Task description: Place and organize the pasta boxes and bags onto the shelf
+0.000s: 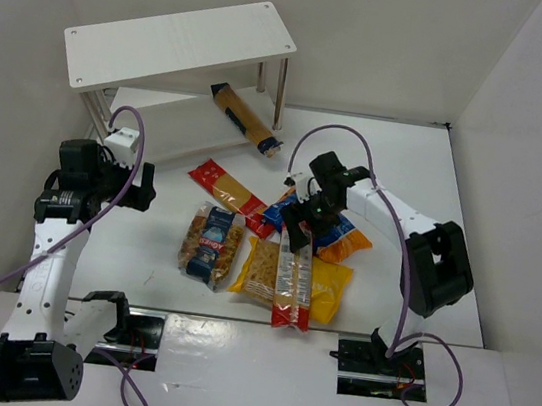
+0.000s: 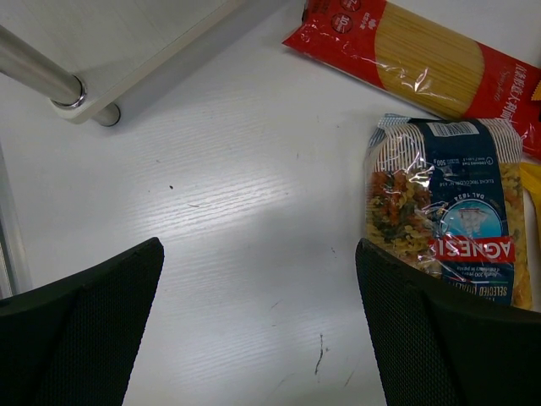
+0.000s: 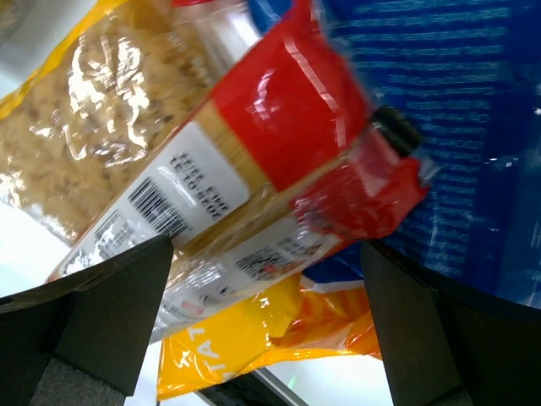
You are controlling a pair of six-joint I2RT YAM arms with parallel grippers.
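The white shelf (image 1: 183,37) stands at the back left, with a tan box with a dark blue end (image 1: 245,119) on its lower board. One red spaghetti packet (image 1: 227,190) lies on the table and also shows in the left wrist view (image 2: 431,59). A clear blue-labelled bag (image 1: 211,243) lies near it, next to the right finger in the left wrist view (image 2: 448,224). A second spaghetti packet (image 1: 293,285) lies across the yellow bag (image 1: 331,290). My right gripper (image 1: 298,225) is open, its jaws astride that packet's far end (image 3: 279,144), over the blue-orange bag (image 1: 347,239). My left gripper (image 1: 144,188) is open and empty above bare table.
White walls enclose the table on the left, back and right. The shelf's rod legs (image 1: 280,93) stand near the tan box, and one shelf foot (image 2: 76,93) is close to my left gripper (image 2: 258,245). My right gripper shows in its wrist view (image 3: 266,245).
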